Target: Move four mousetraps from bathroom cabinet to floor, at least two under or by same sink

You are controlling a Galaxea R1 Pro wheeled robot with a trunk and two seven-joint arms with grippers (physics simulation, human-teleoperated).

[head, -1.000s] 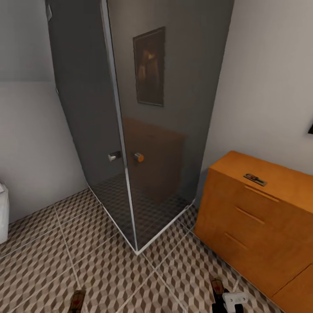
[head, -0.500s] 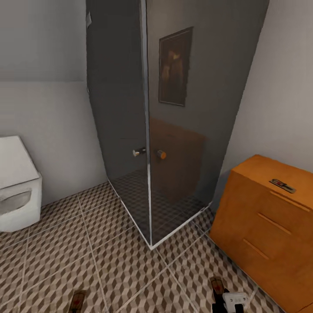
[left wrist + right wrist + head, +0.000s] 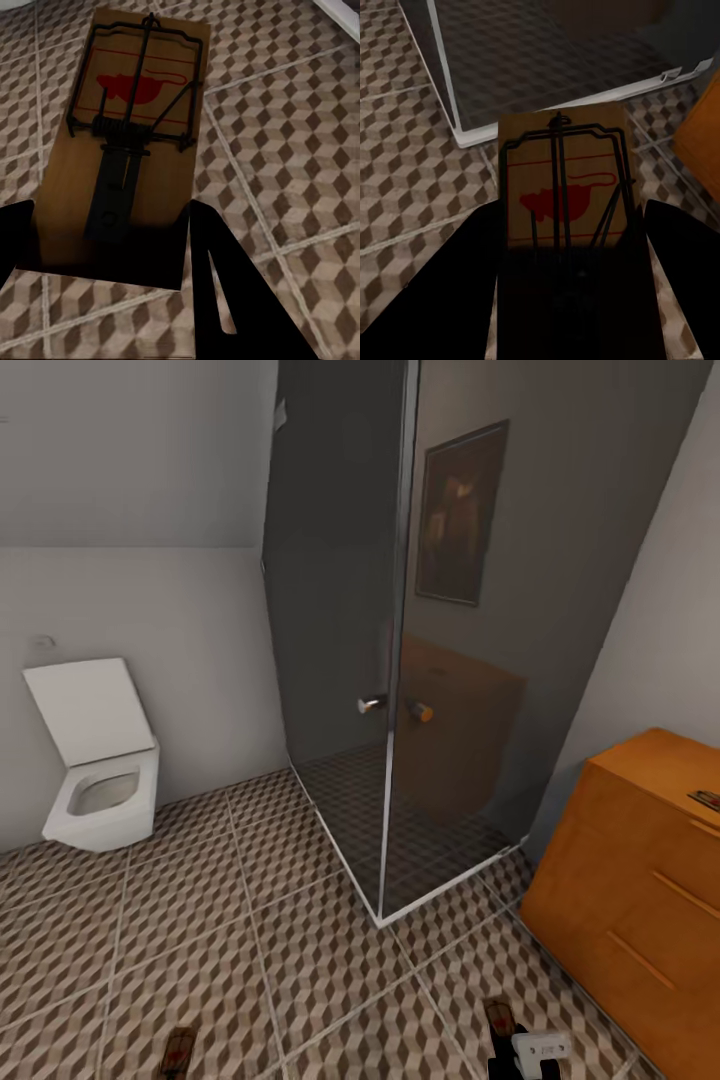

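Observation:
In the left wrist view a tan mousetrap (image 3: 127, 142) with dark wire and a red mark is clamped between the black fingers of my left gripper (image 3: 112, 259), above the cube-patterned bathroom floor (image 3: 292, 135). My right gripper (image 3: 570, 300) is shut on a second mousetrap (image 3: 566, 195). Both held traps peek in at the head view's lower edge, the left mousetrap (image 3: 178, 1052) and the right mousetrap (image 3: 500, 1022). A third mousetrap (image 3: 706, 798) lies on top of the orange-brown cabinet (image 3: 630, 890) at far right. The bathroom sink is out of view.
A dark glass shower enclosure (image 3: 440, 660) with a white base rim fills the room's middle, its corner reaching toward me. A white toilet (image 3: 95, 765) with raised lid stands against the left wall. Tiled floor (image 3: 250, 960) stretches between the toilet and the shower.
The head camera has swung left: the toilet has come fully into view, and the shower and cabinet have slid right in the picture. Both grippers still hold their traps.

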